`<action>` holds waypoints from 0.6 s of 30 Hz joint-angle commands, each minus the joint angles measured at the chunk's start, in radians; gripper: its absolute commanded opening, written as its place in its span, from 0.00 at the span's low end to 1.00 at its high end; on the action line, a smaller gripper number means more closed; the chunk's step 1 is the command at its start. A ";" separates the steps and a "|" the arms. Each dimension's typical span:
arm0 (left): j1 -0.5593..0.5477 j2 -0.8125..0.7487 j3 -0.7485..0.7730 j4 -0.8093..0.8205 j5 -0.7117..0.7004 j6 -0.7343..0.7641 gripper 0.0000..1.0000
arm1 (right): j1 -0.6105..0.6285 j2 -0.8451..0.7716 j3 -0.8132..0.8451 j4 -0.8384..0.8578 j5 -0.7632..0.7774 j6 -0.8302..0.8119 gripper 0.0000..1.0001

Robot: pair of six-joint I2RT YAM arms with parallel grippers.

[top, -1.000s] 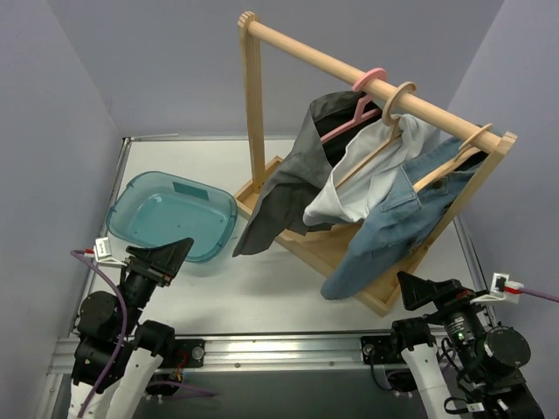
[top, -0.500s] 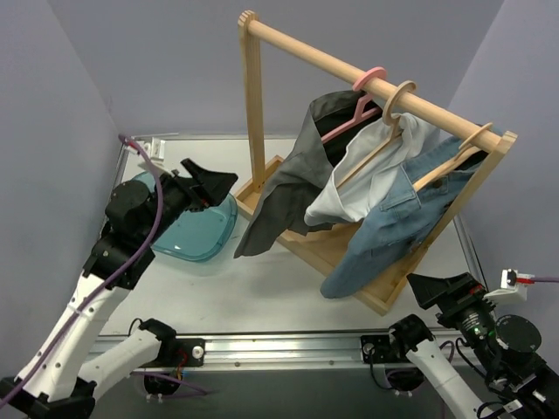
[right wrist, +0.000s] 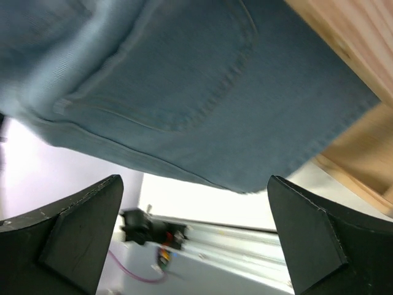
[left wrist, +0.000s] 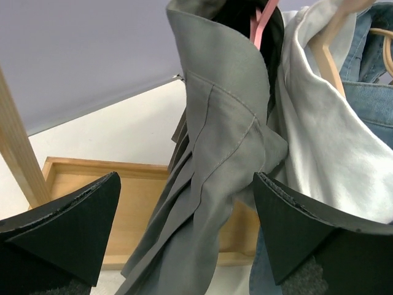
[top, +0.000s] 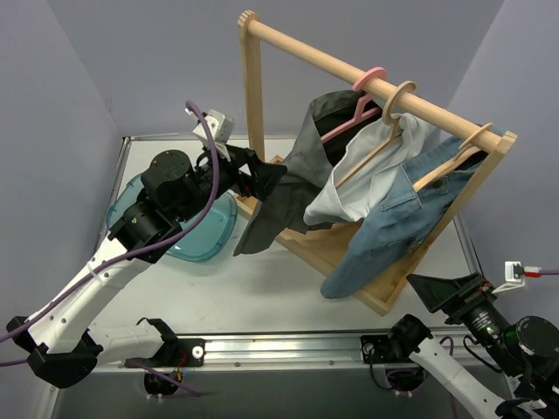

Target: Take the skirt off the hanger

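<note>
The grey skirt [top: 293, 179] hangs on a pink hanger [top: 365, 98] near the middle of the wooden rail [top: 306, 51]. My left gripper [top: 265, 177] is raised right beside the skirt's left edge, open. In the left wrist view the skirt [left wrist: 215, 153] hangs between and beyond the spread fingers of the left gripper [left wrist: 187, 230], and the pink hanger [left wrist: 263, 21] shows at the top. My right gripper [top: 437, 292] is low at the near right, open. In its own view the right gripper [right wrist: 193, 230] holds nothing, under a denim hem [right wrist: 184, 92].
A white shirt [top: 371, 170] and a denim jacket [top: 393, 218] hang on wooden hangers to the right of the skirt. The rack's wooden base tray [top: 319, 253] sits beneath them. A teal basin [top: 196, 231] lies on the table at the left, under my left arm.
My left arm has risen from near its base and swung up and right to the skirt. The right gripper has stayed nearly in place.
</note>
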 commanded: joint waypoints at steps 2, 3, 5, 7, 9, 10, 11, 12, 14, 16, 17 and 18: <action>-0.021 0.073 0.098 -0.009 0.039 0.103 0.98 | 0.023 -0.129 0.006 0.189 0.087 0.091 1.00; -0.024 0.080 0.102 -0.008 0.056 0.108 0.98 | 0.032 -0.129 0.004 0.169 0.113 0.114 1.00; -0.029 0.102 0.114 -0.011 0.071 0.122 0.98 | 0.066 -0.058 0.055 0.087 0.155 0.094 1.00; -0.038 0.116 0.121 -0.008 0.086 0.131 0.99 | 0.077 0.006 0.097 0.021 0.167 0.074 1.00; -0.041 0.125 0.124 -0.011 0.089 0.137 0.99 | 0.068 0.082 0.118 0.002 0.163 0.024 1.00; -0.043 0.137 0.133 -0.017 0.092 0.140 1.00 | 0.062 0.101 0.131 -0.003 0.167 0.010 1.00; -0.043 0.145 0.142 -0.026 0.091 0.145 0.94 | 0.053 0.131 0.136 0.002 0.167 -0.002 1.00; -0.043 0.155 0.153 -0.049 0.086 0.146 0.91 | 0.048 0.144 0.139 0.008 0.164 -0.022 1.00; -0.043 0.182 0.183 -0.072 0.070 0.159 0.70 | 0.046 0.168 0.141 0.048 0.151 -0.036 1.00; -0.043 0.198 0.196 -0.086 0.074 0.168 0.58 | 0.046 0.179 0.141 0.088 0.144 -0.050 1.00; -0.043 0.203 0.202 -0.086 0.076 0.180 0.48 | 0.046 0.188 0.141 0.098 0.140 -0.055 1.00; -0.043 0.211 0.207 -0.091 0.076 0.185 0.44 | 0.046 0.191 0.142 0.106 0.140 -0.059 1.00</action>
